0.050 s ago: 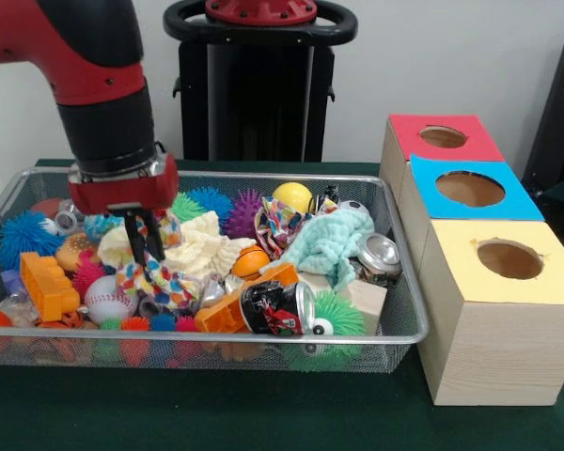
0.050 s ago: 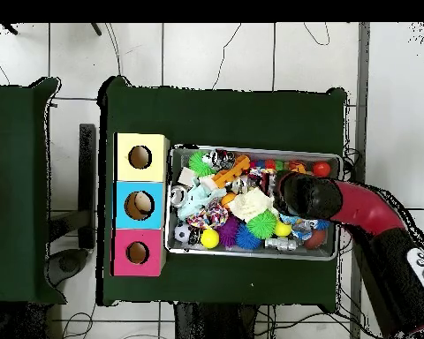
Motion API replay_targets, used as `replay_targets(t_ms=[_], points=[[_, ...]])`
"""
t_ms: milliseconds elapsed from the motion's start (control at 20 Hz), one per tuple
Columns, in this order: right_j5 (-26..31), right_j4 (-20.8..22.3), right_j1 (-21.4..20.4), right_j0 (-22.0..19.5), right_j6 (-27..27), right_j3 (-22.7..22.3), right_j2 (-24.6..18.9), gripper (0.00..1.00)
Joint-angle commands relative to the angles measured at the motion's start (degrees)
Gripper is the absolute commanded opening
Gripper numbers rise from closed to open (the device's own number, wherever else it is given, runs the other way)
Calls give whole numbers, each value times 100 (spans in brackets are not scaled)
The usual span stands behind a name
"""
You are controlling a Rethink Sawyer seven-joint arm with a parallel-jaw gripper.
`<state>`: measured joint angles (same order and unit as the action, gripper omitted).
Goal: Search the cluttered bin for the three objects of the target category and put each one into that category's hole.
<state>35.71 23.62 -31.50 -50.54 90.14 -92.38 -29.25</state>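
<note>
Nearest me, along the front wall of the wire bin, lie a crushed can, a green spiky ball and an orange toy block. Just behind them the gripper hangs straight down into the heap, its two thin fingers drawn close together around a strip of the speckled cloth; I judge it is pinching that cloth, though the tips are half buried. The speckled cloth lies directly beneath the hand and trails toward me and a little rightward. Further back sit a cream cloth, a mint cloth and a yellow ball. The three boxes stand well off to the right: yellow, blue, red farthest. Which hole suits the speckled cloth I cannot tell.
</note>
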Motion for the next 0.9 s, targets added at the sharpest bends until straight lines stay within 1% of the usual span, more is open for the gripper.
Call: replay_targets(t_ms=[50,200,350,500,650,850,900], points=[[1107,-472,-401,-214,-896,-548,-864,0],[1230,-636,-435,-437,-1003,-682,-1173,0],[1027,-761,-290,-726,-1099,-882,-1565,0],[738,-883,-138,-1135,-1195,-1166,-2075,0],[389,-866,70,-1512,-1195,-1442,-2519,0],[257,-756,200,-1752,-1047,-1583,-2842,0],[315,-756,197,-1770,-982,-1600,-2890,0]])
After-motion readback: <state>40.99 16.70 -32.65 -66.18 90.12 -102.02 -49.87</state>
